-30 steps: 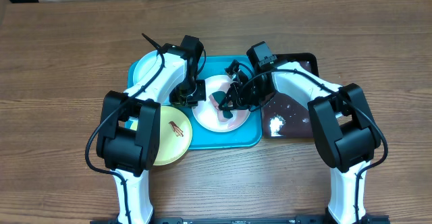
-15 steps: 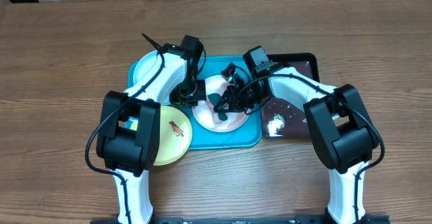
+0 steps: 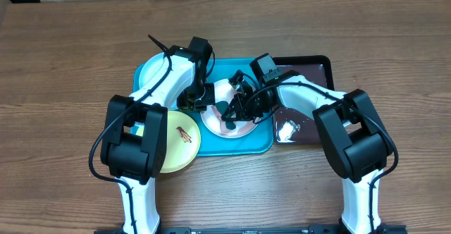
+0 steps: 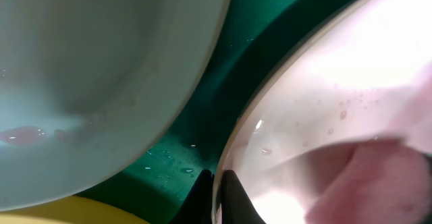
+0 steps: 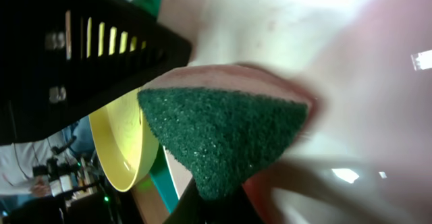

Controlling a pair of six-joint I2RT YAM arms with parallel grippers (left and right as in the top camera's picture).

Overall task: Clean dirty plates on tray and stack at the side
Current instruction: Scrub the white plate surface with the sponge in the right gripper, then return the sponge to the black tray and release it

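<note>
The white plate (image 3: 236, 123) lies on the turquoise tray (image 3: 261, 144), with a pink-brown smear under the sponge. My left gripper (image 3: 200, 100) is shut on its left rim; in the left wrist view (image 4: 216, 198) the black fingers (image 4: 201, 196) pinch the white plate (image 4: 324, 109). My right gripper (image 3: 234, 111) is shut on a green sponge (image 3: 227, 109) pressed onto the plate, and the sponge (image 5: 223, 133) is in the middle of the right wrist view. The mint-blue plate (image 3: 149, 72) sits at the tray's back left. The yellow-green plate (image 3: 177, 139), with a brown smear, overhangs the tray's front left.
A smaller black tray (image 3: 310, 72) sits right of the turquoise tray, holding a shiny wet patch (image 3: 285, 129). Brown wooden table (image 3: 70, 51) lies all around. Both arms reach in over the turquoise tray from either side.
My right gripper has slid leftward across the white plate with the sponge. My left gripper has stayed on the plate's rim.
</note>
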